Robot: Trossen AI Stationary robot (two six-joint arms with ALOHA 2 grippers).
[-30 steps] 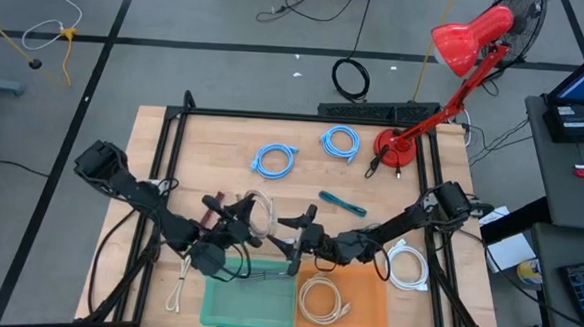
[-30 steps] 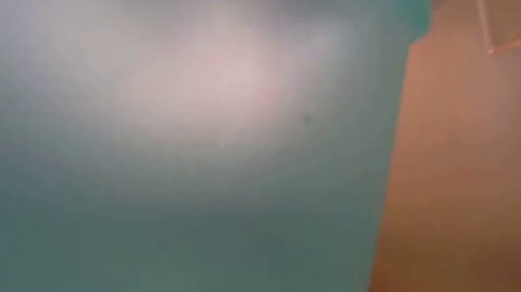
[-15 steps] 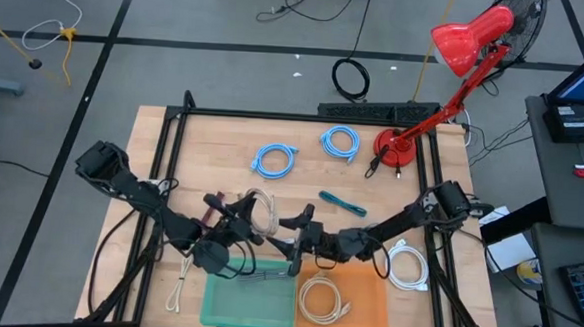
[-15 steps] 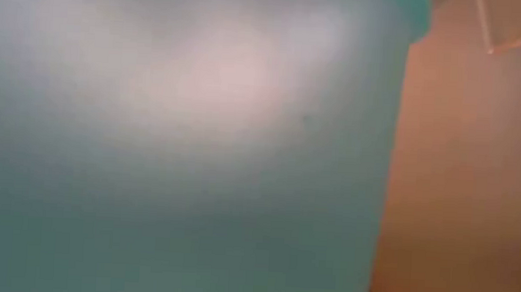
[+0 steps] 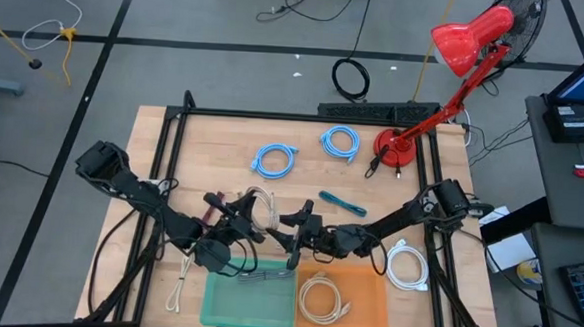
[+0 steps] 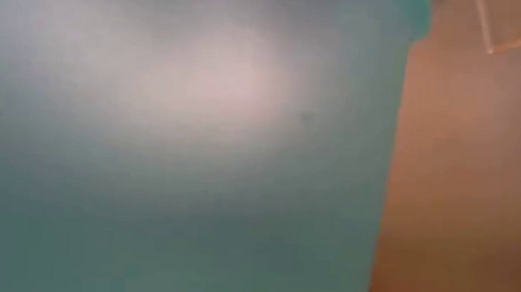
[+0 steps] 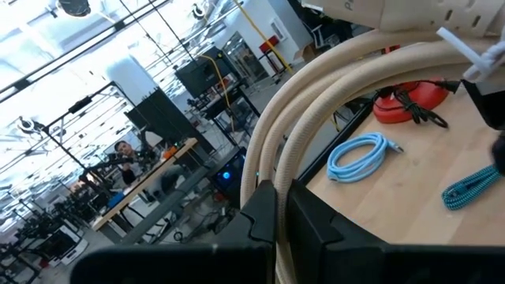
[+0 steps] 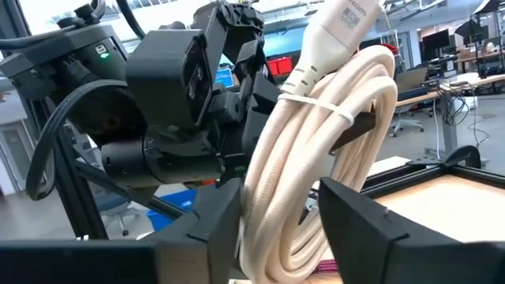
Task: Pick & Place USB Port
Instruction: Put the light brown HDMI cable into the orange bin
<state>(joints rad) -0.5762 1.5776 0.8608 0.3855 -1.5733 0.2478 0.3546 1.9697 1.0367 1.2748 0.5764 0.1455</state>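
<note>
Landmark: green bin [image 5: 249, 299], a translucent rectangular tray at the table's near edge. Just beyond its far rim, a coiled cream USB cable [image 5: 258, 214] is held up off the wood between both grippers. The cable is thick and braided, wound in tidy loops and cinched with a thin white tie [image 8: 317, 107], with a moulded white plug sticking out of the top.

Left gripper [image 5: 240, 229] sits over the bin's far-left corner, its dark fingers [image 7: 260, 211] pinched tight on the coil. Right gripper [image 5: 290, 236] is over the bin's far-right corner, its blocky matte black fingers [image 8: 353, 216] set narrowly either side of the coil; cannot tell if they actually clamp it.

Right beside the bin is an orange bin [image 5: 369, 293] of the same shape, holding a loose cream cable coil [image 5: 323, 301]. Left of the green bin a thin cream cord [image 5: 179, 286] lies on the pale wood table [image 5: 218, 145]. Farther back from the bin: two light blue coils [image 5: 273, 160] [image 5: 339, 141], a short teal braided cable [image 5: 342, 202], and a glossy red desk lamp [image 5: 456, 54]. A white coil [image 5: 407, 266] lies right of the orange bin.

The low view shows only blurred teal and orange plastic walls.
</note>
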